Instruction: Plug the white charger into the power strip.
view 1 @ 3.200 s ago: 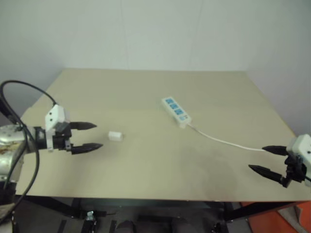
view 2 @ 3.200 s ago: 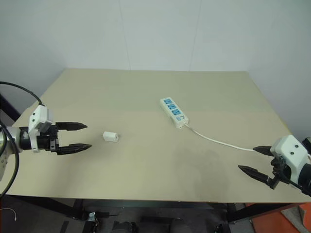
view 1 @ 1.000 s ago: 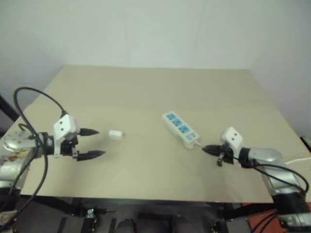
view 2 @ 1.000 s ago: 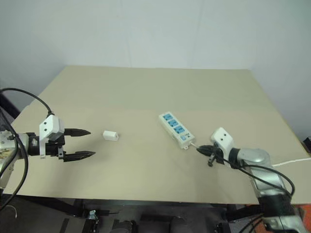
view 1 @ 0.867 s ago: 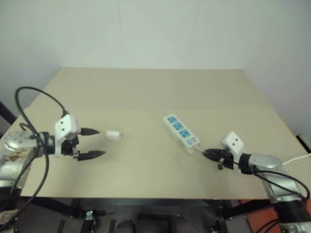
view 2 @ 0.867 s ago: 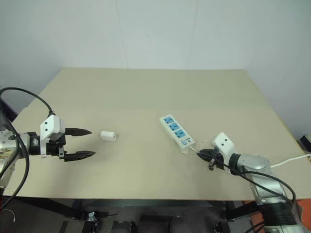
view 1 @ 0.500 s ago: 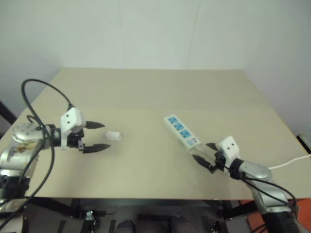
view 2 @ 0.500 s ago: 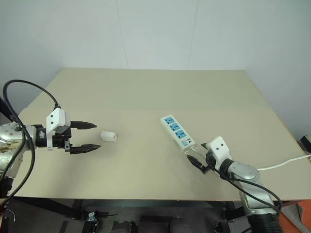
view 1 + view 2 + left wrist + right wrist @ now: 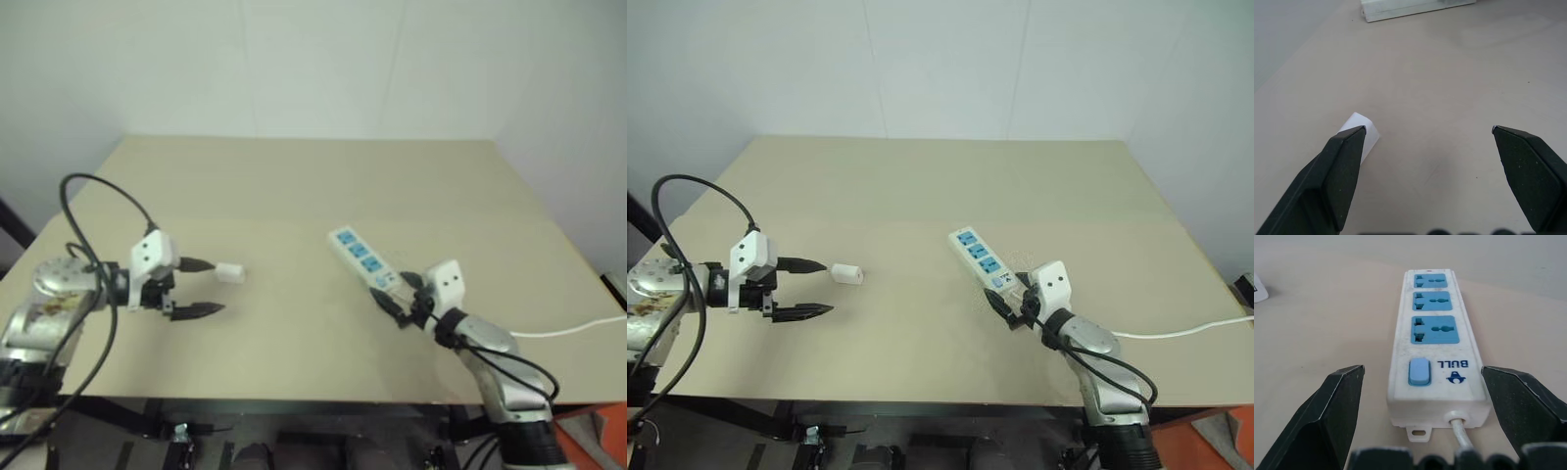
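Plain white walls behind; tan bench fills most of the head view.

Power strip lies flat just right of bench centre, long axis running roughly 11 to 5 o'clock, three blue sockets up, switch at the near end. Thin white cord leaves that near end and runs off toward 3 o'clock at the bench edge.

Right gripper sits at the strip's cord end, fingers spread wide, one on each side of that end, not touching it. Nothing held.

Left gripper at about 9 o'clock on the bench, fingers also wide apart, empty.

White charger lies on the bench left of centre, just beyond the tip of the left gripper's far finger; contact can't be told. Well apart from the strip.
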You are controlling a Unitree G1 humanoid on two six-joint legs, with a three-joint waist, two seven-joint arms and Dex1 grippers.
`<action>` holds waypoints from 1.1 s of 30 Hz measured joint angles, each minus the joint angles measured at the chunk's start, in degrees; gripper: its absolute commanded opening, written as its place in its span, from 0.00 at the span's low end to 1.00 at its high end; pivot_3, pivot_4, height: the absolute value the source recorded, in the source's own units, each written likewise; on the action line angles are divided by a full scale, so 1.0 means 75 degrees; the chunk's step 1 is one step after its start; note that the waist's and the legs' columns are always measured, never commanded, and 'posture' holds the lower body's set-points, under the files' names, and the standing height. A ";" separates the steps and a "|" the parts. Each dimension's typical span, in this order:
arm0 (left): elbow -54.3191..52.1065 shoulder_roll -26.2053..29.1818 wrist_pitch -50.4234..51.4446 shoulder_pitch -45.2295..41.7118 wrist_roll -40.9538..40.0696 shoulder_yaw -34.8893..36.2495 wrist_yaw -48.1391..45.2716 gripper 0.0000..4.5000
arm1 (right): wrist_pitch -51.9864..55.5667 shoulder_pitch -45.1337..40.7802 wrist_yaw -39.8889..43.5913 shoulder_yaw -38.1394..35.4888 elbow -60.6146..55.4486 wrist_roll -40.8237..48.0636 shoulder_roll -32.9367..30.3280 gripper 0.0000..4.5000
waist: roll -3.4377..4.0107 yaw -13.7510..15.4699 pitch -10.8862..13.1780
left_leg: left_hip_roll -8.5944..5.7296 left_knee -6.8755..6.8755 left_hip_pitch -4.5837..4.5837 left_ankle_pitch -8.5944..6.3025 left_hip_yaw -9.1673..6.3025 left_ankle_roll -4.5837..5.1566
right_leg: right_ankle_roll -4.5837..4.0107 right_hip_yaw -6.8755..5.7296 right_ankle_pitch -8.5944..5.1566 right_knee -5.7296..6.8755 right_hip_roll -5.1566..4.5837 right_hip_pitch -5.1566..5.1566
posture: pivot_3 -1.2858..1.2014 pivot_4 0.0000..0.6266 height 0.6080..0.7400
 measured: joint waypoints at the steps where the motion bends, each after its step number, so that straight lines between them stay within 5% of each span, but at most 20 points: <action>1: -0.0001 0.0000 0.0004 0.0001 0.0000 0.0000 0.0012 1.00 | -0.0021 -0.0050 0.0005 0.0010 0.0074 -0.0004 0.0000 0.99 | 0.0000 -0.0001 0.0000 | 0.0000 0.0000 -0.0001 0.0000 0.0001 0.0000 | 0.0000 0.0001 0.0000 -0.0002 0.0000 0.0000 | 0.52 0.24 1.00; 22: -0.0223 0.0002 0.0280 0.0055 -0.0005 -0.0005 0.0118 1.00 | -0.1531 -0.0453 0.0143 0.0013 0.1944 -0.0059 0.0755 0.99 | 0.0000 -0.0028 0.0000 | 0.0002 -0.0002 0.0002 0.0000 0.0000 0.0000 | -0.0001 0.0000 0.0001 0.0003 0.0001 -0.0001 | 0.52 0.24 1.00; 27: -0.0224 0.0002 0.0320 0.0044 -0.0005 -0.0011 0.0121 1.00 | -0.1587 -0.0516 0.0176 0.0019 0.2099 -0.0054 0.0802 0.76 | 0.0000 -0.0022 0.0000 | 0.0002 -0.0002 0.0004 0.0000 -0.0001 0.0000 | -0.0001 -0.0001 0.0001 0.0006 0.0002 -0.0001 | 0.52 0.24 1.00; 33: -0.0222 0.0008 0.1268 -0.0677 -0.0020 -0.0431 0.0045 1.00 | -0.1743 -0.0532 0.0166 0.0024 0.2222 -0.0120 0.0786 0.76 | -0.0002 -0.0014 -0.0001 | -0.0001 0.0003 0.0009 0.0000 -0.0004 0.0000 | 0.0001 -0.0002 0.0001 0.0012 0.0003 0.0004 | 0.52 0.24 1.00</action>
